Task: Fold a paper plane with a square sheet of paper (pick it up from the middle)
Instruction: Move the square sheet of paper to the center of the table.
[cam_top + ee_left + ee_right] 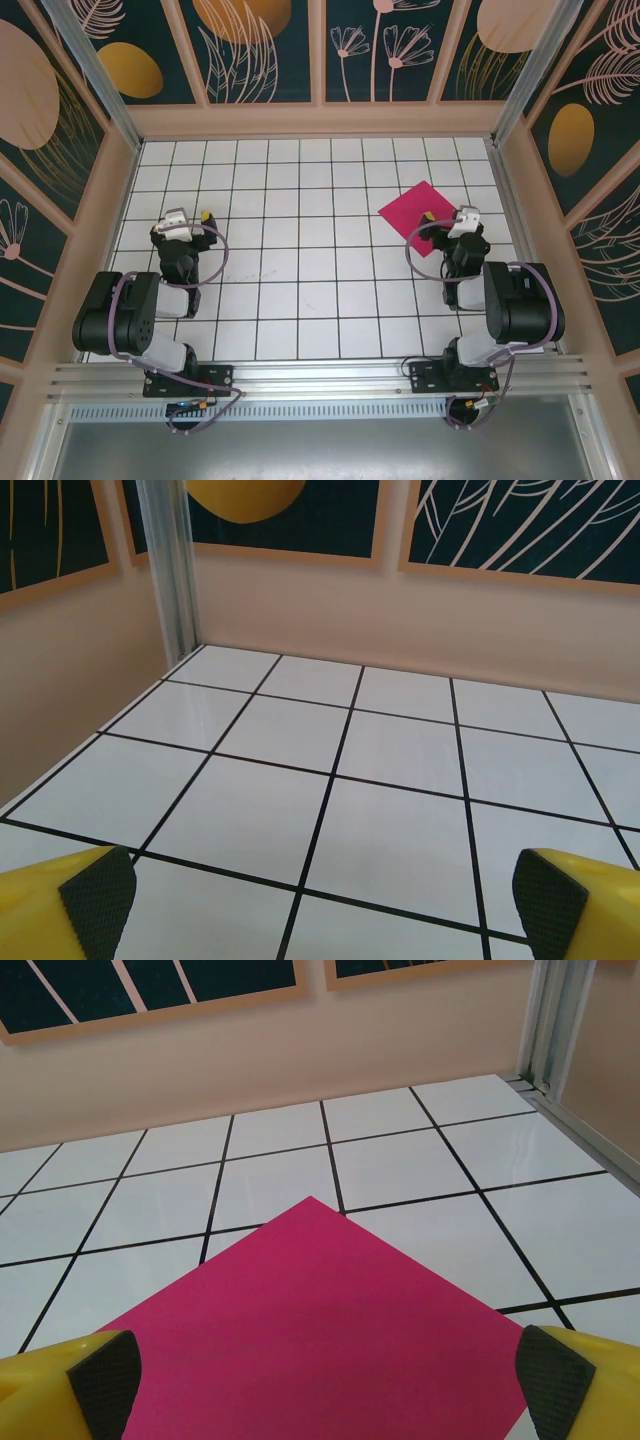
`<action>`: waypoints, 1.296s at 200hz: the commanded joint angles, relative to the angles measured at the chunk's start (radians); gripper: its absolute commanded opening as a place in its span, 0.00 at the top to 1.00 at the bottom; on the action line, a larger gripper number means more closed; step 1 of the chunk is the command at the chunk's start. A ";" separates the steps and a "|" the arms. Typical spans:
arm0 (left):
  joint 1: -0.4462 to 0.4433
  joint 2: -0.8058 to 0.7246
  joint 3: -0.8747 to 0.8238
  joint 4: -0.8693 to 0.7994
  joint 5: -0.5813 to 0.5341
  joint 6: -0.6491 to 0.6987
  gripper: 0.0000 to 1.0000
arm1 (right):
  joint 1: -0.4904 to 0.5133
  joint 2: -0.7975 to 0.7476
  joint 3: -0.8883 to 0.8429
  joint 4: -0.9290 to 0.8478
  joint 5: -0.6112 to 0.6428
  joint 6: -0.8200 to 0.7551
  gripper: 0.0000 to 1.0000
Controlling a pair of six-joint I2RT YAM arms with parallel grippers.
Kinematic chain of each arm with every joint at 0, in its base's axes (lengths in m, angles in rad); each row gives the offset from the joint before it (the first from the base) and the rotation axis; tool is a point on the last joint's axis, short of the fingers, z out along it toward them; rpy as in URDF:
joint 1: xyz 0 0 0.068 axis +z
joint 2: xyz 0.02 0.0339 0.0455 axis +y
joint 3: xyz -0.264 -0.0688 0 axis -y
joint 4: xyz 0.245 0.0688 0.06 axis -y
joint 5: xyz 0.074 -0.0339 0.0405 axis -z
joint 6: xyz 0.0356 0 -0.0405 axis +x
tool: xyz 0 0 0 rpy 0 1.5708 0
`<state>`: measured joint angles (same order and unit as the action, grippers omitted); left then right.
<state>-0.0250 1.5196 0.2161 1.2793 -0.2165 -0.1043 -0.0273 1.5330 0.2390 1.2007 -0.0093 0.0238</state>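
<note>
Plainly unfolded, the paper (418, 208) lies flat on the white gridded tabletop (300, 280), turned like a diamond. The right tool (325, 1385) sits over the paper's right corner with its jaws spread wide. Pink shows between its pads (105, 1380), and it grips nothing. The left tool (325, 900) is well apart to the paper's left, equally wide and empty over bare tiles. The back wall (300, 1050) rises just beyond the paper.
</note>
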 commanded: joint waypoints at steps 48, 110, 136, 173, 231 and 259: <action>0.005 0.005 0.005 0.031 0.014 0.018 0.01 | -0.009 0.007 0.003 0.030 -0.022 -0.013 0.01; 0.005 0.005 0.008 0.026 0.014 0.016 0.02 | -0.010 0.006 0.003 0.030 -0.021 -0.013 0.01; 0.005 0.004 0.006 0.029 0.014 0.017 0.02 | -0.011 0.006 0.003 0.026 -0.027 -0.011 0.01; 0.005 -0.012 0.003 0.024 -0.001 0.011 0.01 | -0.003 -0.009 0.014 -0.004 -0.003 -0.013 0.01; 0.005 -0.238 0.092 -0.363 -0.082 -0.074 0.01 | 0.061 -0.175 0.285 -0.630 0.192 0.122 0.01; 0.005 -0.315 0.179 -0.568 -0.055 -0.173 0.01 | 0.103 -0.139 0.433 -0.881 0.134 0.232 0.01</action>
<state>-0.0250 1.2633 0.3157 0.9501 -0.2745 -0.1741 0.0372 1.3808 0.5762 0.6285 0.1352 0.1356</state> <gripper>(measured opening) 0.985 0.989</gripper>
